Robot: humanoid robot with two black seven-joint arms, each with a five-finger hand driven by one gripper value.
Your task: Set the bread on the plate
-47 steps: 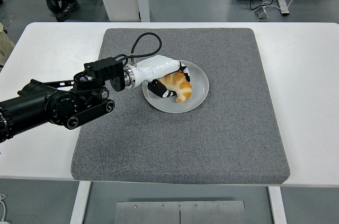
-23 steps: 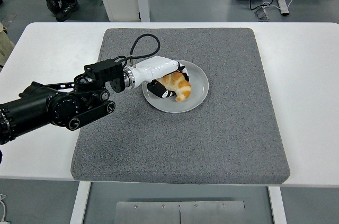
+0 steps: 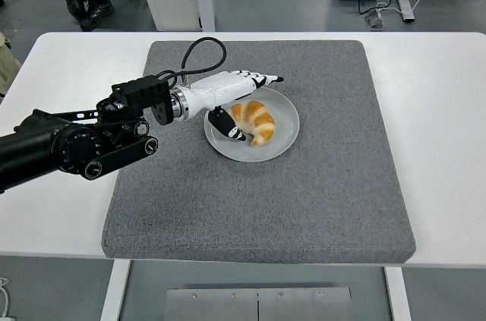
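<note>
My left arm [image 3: 68, 143] reaches in from the left over the grey mat [image 3: 258, 184]. My left hand [image 3: 231, 93] is spread open and holds nothing, fingers stretched above the plate's far rim, thumb down beside the bread [image 3: 254, 120]. The bread lies on the plate [image 3: 285, 135], just right of my thumb.

Left hand [image 3: 237, 93]: opened since the earlier frames; fingers [image 3: 262, 78], previously curled over the bread [image 3: 254, 121], straightened and lifted to the far rim of the plate [image 3: 287, 133]; thumb lowered beside the bread's left end. Bread: released, more of its top exposed, resting on the plate. Left arm [image 3: 76, 143]: drew back slightly leftward and rose.
</note>
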